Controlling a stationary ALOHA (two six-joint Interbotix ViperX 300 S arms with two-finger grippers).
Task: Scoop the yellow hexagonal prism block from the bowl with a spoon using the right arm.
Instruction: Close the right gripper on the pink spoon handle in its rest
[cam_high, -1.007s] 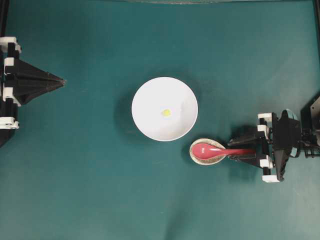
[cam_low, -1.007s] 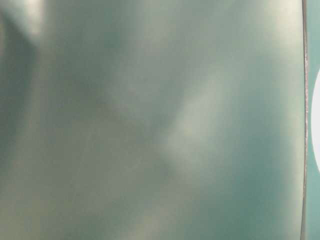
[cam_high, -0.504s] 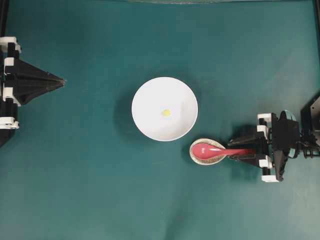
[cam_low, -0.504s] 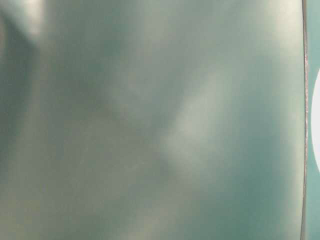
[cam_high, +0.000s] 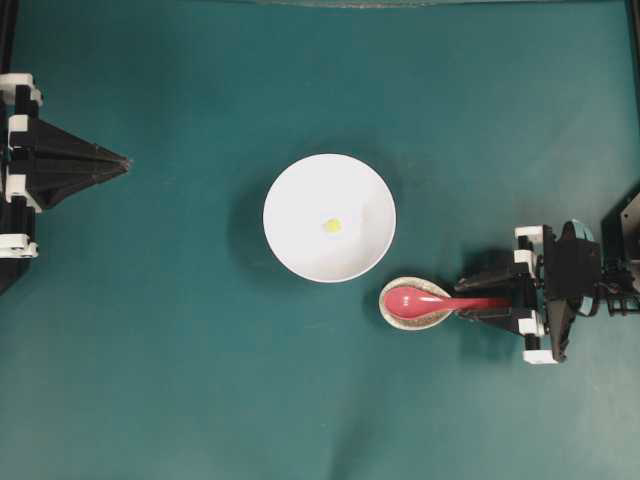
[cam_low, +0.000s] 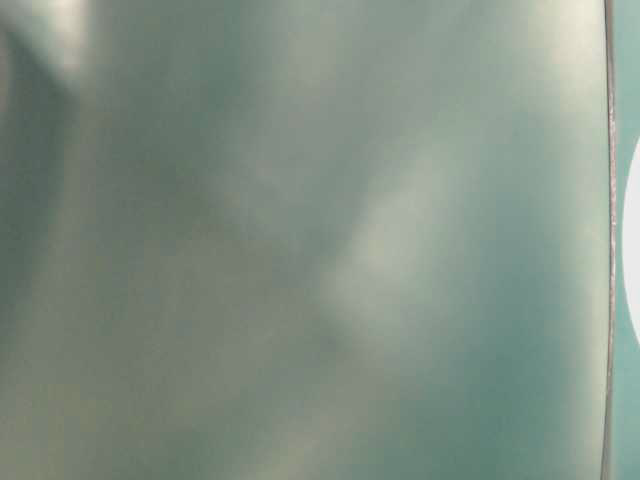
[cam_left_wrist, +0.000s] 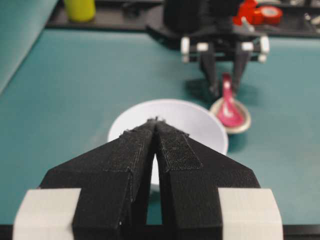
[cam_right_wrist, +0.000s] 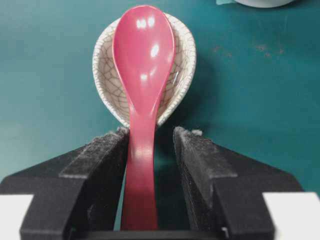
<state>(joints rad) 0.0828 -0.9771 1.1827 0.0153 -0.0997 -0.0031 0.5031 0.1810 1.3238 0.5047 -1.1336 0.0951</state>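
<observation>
**Spoon handle between parted fingers, not yet clamped**

The right end effector (cam_right_wrist: 152, 145) stands wide astride the spoon (cam_right_wrist: 144, 75) handle, with a gap on one side; the scoop rests in the speckled spoon rest (cam_right_wrist: 182, 75). The yellow hexagonal prism block (cam_high: 332, 226) lies mid-bowl (cam_high: 290, 195), beside the rest. The left end effector (cam_left_wrist: 156, 131) is closed. An off-centre squeeze could twist the glossy handle or tip the rest.

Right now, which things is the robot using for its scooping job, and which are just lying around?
For the job:
- spoon
- yellow block
- white bowl
- right hand, open around the spoon handle

Just lying around:
- crackled spoon rest
- left hand, shut
- yellow container
</observation>
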